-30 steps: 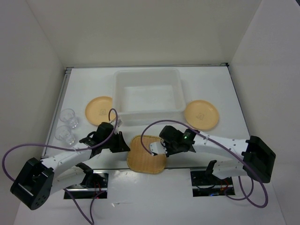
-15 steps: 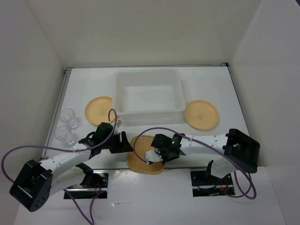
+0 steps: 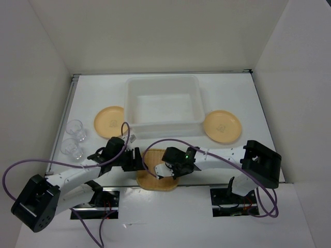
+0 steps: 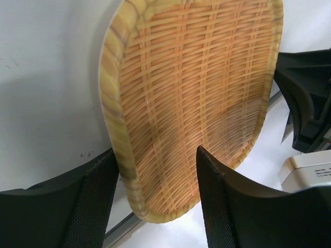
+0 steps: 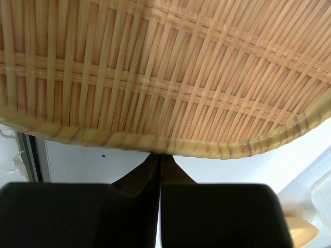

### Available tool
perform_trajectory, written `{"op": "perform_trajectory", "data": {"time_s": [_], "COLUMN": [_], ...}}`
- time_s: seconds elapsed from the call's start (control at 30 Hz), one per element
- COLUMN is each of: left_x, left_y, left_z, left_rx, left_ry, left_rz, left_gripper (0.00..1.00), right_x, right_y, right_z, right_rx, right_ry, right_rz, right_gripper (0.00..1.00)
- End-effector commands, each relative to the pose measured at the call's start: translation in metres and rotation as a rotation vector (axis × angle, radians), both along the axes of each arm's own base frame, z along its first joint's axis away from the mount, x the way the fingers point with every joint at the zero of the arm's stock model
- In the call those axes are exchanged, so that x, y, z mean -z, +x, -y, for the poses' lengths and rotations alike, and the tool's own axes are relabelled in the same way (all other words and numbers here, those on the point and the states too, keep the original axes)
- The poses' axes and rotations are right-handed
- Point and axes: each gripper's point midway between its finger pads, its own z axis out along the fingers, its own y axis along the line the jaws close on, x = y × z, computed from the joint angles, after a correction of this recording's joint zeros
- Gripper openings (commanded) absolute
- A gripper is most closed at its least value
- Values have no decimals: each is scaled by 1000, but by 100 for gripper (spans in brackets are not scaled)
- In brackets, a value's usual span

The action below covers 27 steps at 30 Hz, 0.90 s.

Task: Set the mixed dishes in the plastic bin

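My right gripper (image 3: 164,169) has swept leftward, pushing the rounded-square orange-tan woven plate (image 3: 155,182) toward my left gripper; my left gripper (image 3: 138,159) edged right.

- Your left arm (image 3: 72,178) and right arm (image 3: 222,155): white links, black joints.
- Purple cables (image 3: 165,140) loop from each.
- Left gripper (image 4: 155,152): black fingers (image 4: 98,196), mesh-textured.
- Green light (image 3: 186,153) on right wrist.

Seen from the bin (image 3: 164,124): round plate (image 3: 109,121) at 9 o'clock, cups (image 3: 75,129) farther out at 8, second round plate (image 3: 222,126) at 4, woven plate (image 3: 155,182) at 6.
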Motion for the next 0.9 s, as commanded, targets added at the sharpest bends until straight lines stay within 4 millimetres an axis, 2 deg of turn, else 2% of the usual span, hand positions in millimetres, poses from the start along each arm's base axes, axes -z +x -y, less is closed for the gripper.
{"op": "perform_trajectory", "data": {"time_s": [0.0,0.03,0.13,0.27,0.37,0.4,0.43,0.53,0.57,0.6,0.67,0.8,0.87], "left_x": [-3,1,2,2,-15,-16,-15,-22,-28,-29,-34,-41,-54], "left_y": [-2,-7,-6,-10,-6,-7,-6,-4,-3,-3,-5,-9,-11], "left_z": [10,11,16,17,21,19,17,16,17,16,15,9,9], "left_rx": [54,70,80,97,103,95,81,73,74,74,55,32,11], "left_ry": [-59,-67,-97,-113,-153,-142,-127,-129,-141,-143,-156,-155,-194], "left_rz": [22,2,11,2,51,45,46,69,92,95,103,119,135], "left_gripper": [67,67,66,56,43,37,27,17,7,2,0,0,0], "right_x": [-4,-4,-5,-5,-5,-8,-8,-15,-13,-17,-19,-40,-71], "right_y": [1,0,1,1,2,3,3,5,6,9,9,17,32], "right_z": [-21,-21,-23,-23,-25,-28,-28,-29,-27,-27,-28,-26,-23], "right_rx": [2,11,11,11,19,19,19,22,35,39,39,85,139], "right_ry": [88,89,98,98,108,125,125,144,140,149,166,231,302], "right_rz": [4,2,5,5,7,13,13,32,40,56,63,93,154], "right_gripper": [0,0,0,0,0,0,0,0,0,0,0,0,0]}}
